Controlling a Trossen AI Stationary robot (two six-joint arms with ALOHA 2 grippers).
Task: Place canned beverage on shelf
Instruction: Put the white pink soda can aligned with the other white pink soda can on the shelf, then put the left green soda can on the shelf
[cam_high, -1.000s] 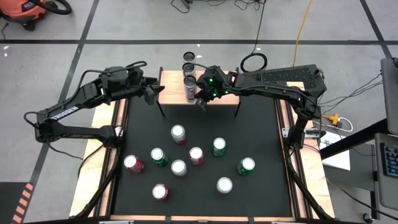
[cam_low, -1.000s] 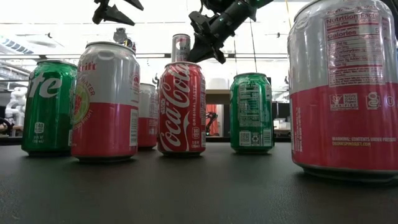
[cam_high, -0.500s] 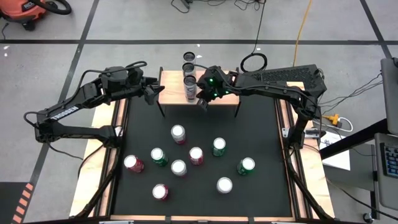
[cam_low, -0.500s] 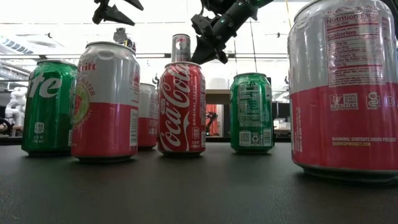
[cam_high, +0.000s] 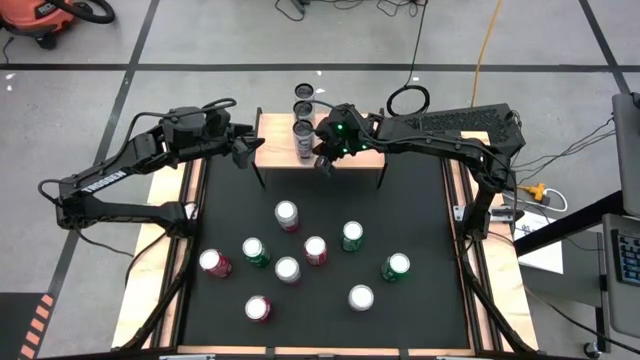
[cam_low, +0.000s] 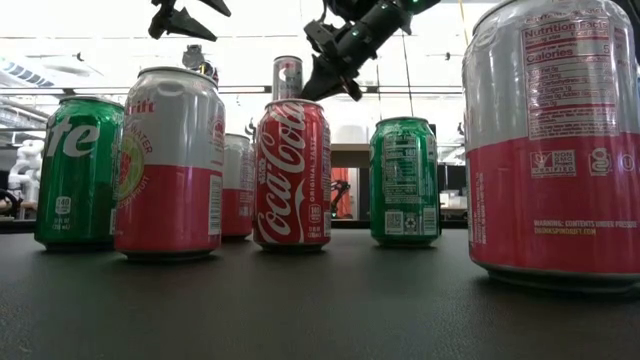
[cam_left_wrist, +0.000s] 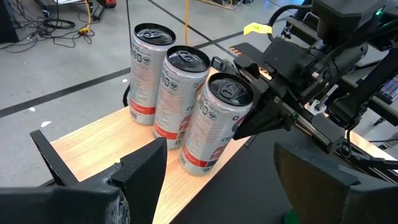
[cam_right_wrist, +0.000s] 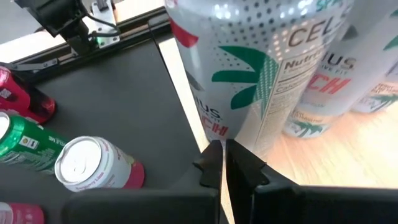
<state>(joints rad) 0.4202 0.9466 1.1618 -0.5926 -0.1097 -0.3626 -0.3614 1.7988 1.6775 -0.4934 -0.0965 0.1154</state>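
Observation:
The shelf (cam_high: 350, 155), a light-wood board on thin black legs, stands at the table's far edge. Three tall silver cans stand upright on it in a row running away from the table. The nearest can (cam_high: 302, 135) has my right gripper (cam_high: 322, 166) shut beside it, on its near right side. My left gripper (cam_high: 245, 150) hangs open off the shelf's left end and touches nothing. In the left wrist view its two fingers frame the row of cans (cam_left_wrist: 186, 106) from a distance. My right gripper touches the nearest can with its shut fingertips (cam_right_wrist: 214, 155), which rest against the lower part of the can's side wall (cam_right_wrist: 239, 134). The fingers come from the table's right and near side, slanting down. The can stands upright on the shelf board.
Several short cans, red, green and pink-and-silver, stand scattered on the black mat (cam_high: 430, 230), among them a Coca-Cola can (cam_low: 292, 175) and a green can (cam_low: 404, 180). Wooden strips (cam_high: 160, 270) run along the mat's sides. Free mat lies between the shelf legs and the cans.

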